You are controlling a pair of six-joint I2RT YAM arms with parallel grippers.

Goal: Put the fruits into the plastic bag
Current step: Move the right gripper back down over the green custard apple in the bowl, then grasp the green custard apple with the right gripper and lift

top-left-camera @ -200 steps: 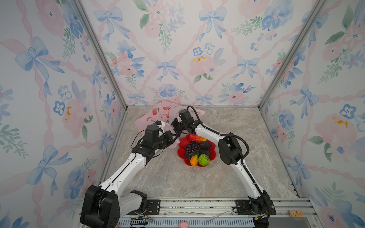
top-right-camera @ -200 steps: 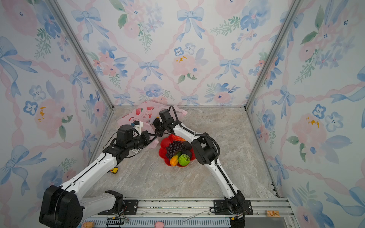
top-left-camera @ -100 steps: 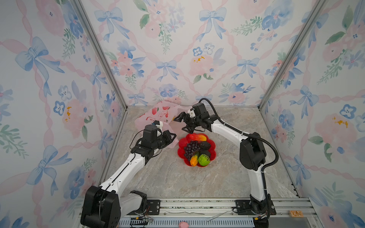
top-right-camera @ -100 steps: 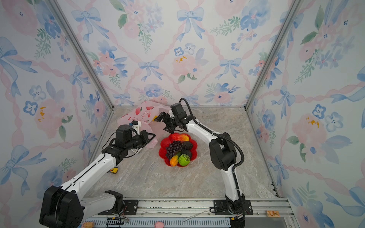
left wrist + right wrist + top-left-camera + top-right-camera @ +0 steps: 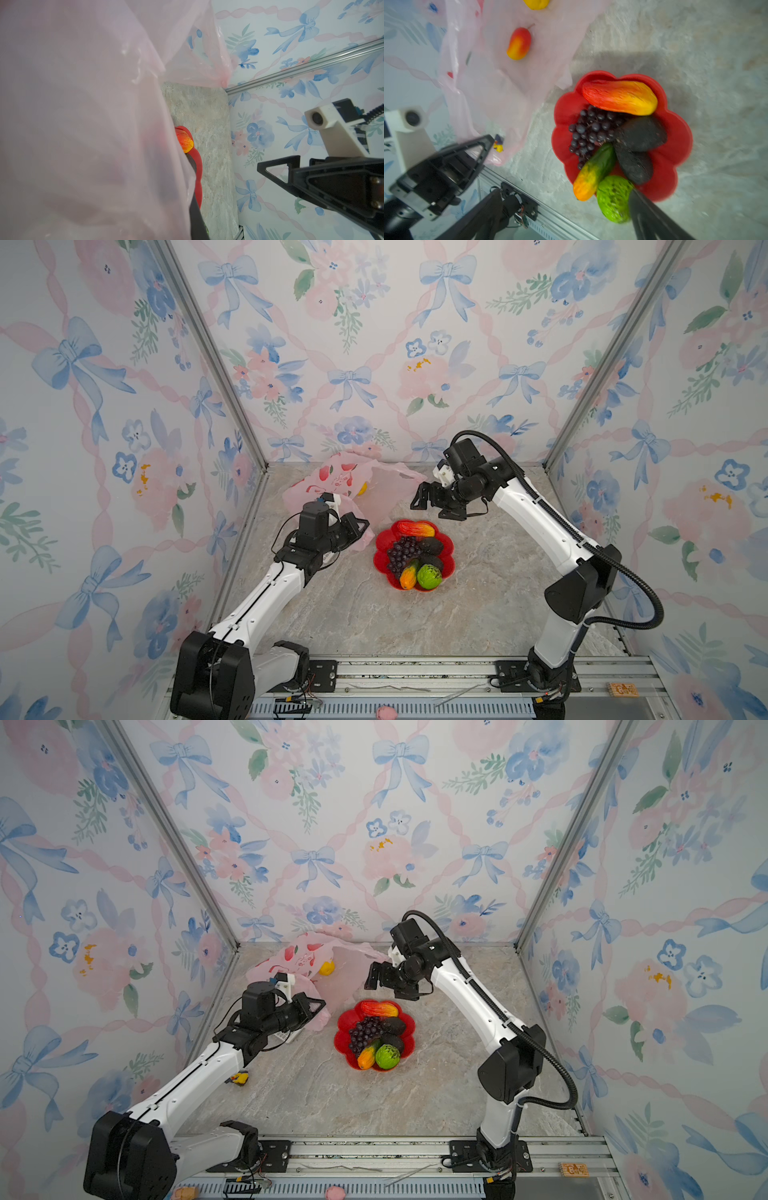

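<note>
The pink plastic bag (image 5: 332, 481) (image 5: 299, 961) lies at the back left. My left gripper (image 5: 357, 526) (image 5: 316, 1006) is shut on its near edge, and the film fills most of the left wrist view (image 5: 83, 124). A yellow round fruit (image 5: 362, 488) (image 5: 327, 968) and a small mango (image 5: 519, 43) rest on the film at the bag's mouth. The red plate (image 5: 380, 539) (image 5: 679, 133) holds a mango (image 5: 415, 527), grapes (image 5: 402, 551), two blackish ovals (image 5: 430, 545), a green round fruit (image 5: 429, 576) and a cucumber-like piece (image 5: 408, 576). My right gripper (image 5: 432, 502) (image 5: 384, 979) hangs open and empty behind the plate.
A small yellow toy (image 5: 240, 1078) lies on the marble floor by the left wall. The metal rail (image 5: 415, 672) with both arm bases runs along the front. Floral walls close in the left, back and right sides.
My right gripper has pulled back from the bag's mouth, rightward and up, to a spot behind the plate, staying open. The left gripper has kept its hold on the bag.
</note>
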